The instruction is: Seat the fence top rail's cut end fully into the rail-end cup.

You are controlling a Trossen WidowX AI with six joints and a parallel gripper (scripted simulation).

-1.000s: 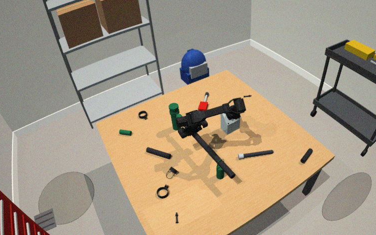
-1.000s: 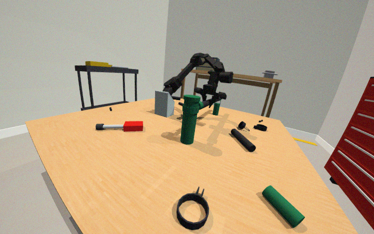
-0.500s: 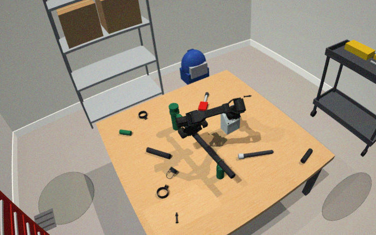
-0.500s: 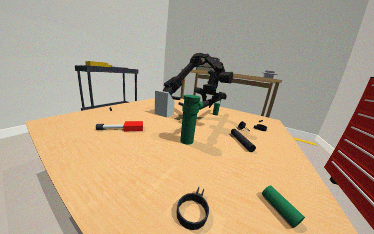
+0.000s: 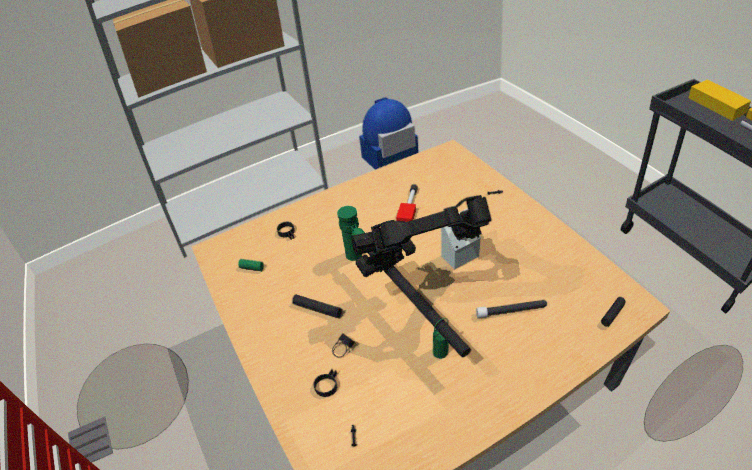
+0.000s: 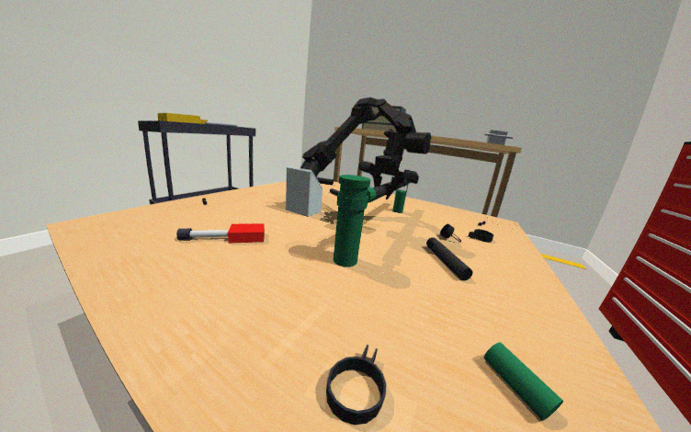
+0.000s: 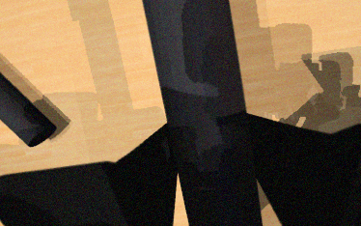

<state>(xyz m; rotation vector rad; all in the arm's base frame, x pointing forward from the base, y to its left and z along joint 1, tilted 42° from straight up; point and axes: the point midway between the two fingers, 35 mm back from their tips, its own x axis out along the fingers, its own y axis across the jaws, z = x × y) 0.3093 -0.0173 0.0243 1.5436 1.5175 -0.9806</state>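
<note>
Gripper (image 5: 374, 263) clamped on the top rail (image 5: 425, 306), fingers closed around the dark tube close to its cut end; in the wrist view the rail (image 7: 197, 72) runs straight up between the two dark finger blocks, tabletop (image 7: 100, 48) showing on either side. Rail is held off the wood, level, running from near the big post (image 5: 348, 230) diagonally toward the near right edge of the table (image 5: 542, 379). Its far end passes through the loop cap on the small green post (image 5: 439, 344), sticking out a little beyond it. Big post stands upright around the middle of the table, toward the far left edge; in the exterior view a green cup (image 6: 374, 192) juts sideways from the band just under the post's cap (image 6: 354, 182), and the rail's end sits at or in the cup's mouth — how deep, cannot tell, arm and gripper (image 6: 390, 179) crowd that spot. Band is high on the post, right below the cap. Arm's grey base block (image 5: 459, 249) is right of the big post. Loose on the table: short dark tube (image 5: 317, 305) left of the rail, spare green tube (image 5: 250, 265) by the left edge, red-handled tool (image 5: 406, 209) toward the far corner, black band ring (image 5: 325, 384) toward the near edge.
</note>
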